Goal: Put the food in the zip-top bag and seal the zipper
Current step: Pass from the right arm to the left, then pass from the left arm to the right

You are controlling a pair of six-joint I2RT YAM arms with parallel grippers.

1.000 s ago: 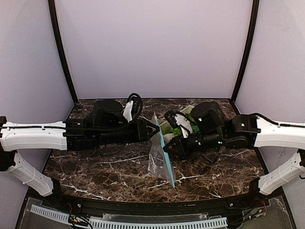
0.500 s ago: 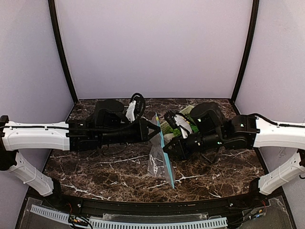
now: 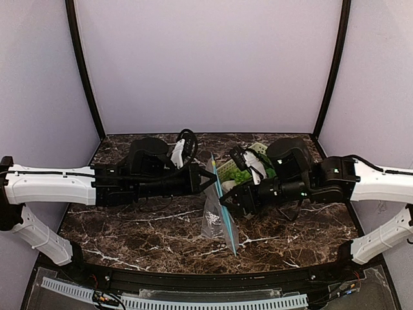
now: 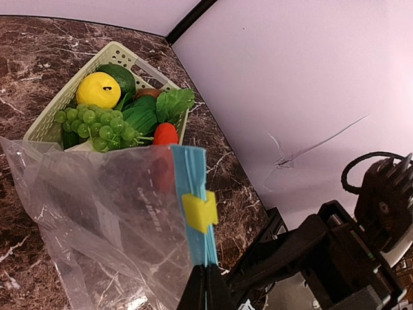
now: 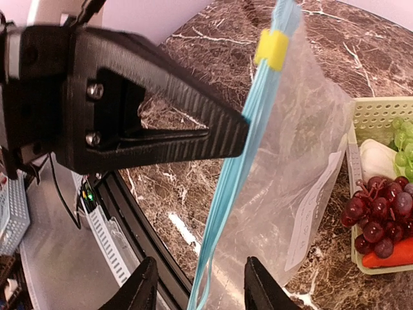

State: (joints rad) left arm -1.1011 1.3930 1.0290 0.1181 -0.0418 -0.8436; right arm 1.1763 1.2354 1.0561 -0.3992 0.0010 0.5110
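Pinched shut, the left gripper (image 3: 211, 180) has its jaws clamped on the zipper (image 4: 191, 171), holding the teal strip a little way along from the yellow slider (image 4: 200, 211). The right gripper (image 5: 201, 292) has its jaws wide, one finger on either side of the same strip farther down. Whether either pad touches the plastic cannot be told.

The left arm (image 3: 64, 184) lies stretched low and nearly level over the table (image 3: 142, 226), pointing to 3 o'clock in the top view. The right arm (image 3: 371, 181) mirrors it, pointing to 9 o'clock, so the two tips come nose to nose near the table's centre.

Between them the zip-top bag (image 3: 211, 221) hangs edge-on. Its zipper runs roughly from 12 to 6 o'clock, and the clear body sags on the strip's 9 o'clock side.

The food lies in the pale green basket (image 4: 61, 106), at about 1 o'clock from the bag and just behind the right gripper. The left wrist view shows the lemon (image 4: 98, 89), green grapes (image 4: 97, 123), leafy green (image 4: 174, 103) and red pepper (image 4: 165, 134). The right wrist view adds purple grapes (image 5: 379, 216) and a white bulb (image 5: 376, 159).
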